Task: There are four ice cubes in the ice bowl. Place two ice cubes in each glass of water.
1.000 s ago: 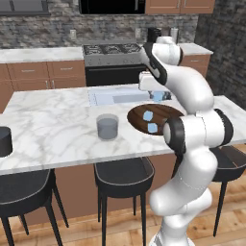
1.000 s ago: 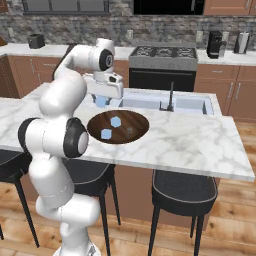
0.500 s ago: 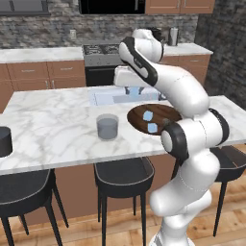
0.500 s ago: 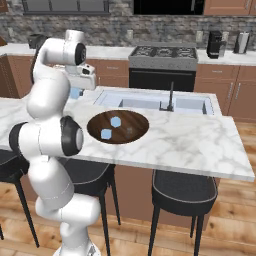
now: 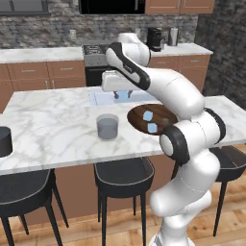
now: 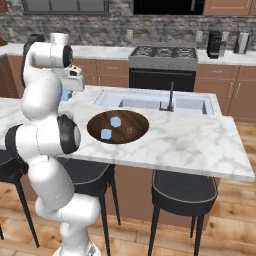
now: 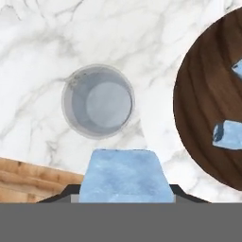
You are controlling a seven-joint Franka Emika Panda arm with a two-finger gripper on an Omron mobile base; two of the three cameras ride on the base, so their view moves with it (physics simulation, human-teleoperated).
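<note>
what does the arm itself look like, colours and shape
The arm is glossy white, built of thick rounded segments with dark grey to black rings at the joints. A boxy white hand carries the gripper; its fingers are small and dark. No cables or markings are visible.

a white marble counter (image 6: 190,140) is stretching across the kitchen, with a sink (image 6: 150,103) and dark faucet (image 6: 170,96) sitting toward 12 o'clock. black stools (image 5: 122,178) are standing along its near side on a wood floor (image 6: 200,245). a black stove (image 6: 161,65), brown cabinets (image 5: 43,74) and a grey stone wall (image 6: 165,31) are lining the back, a coffee maker (image 6: 214,44) sitting at 1 o'clock.
</note>
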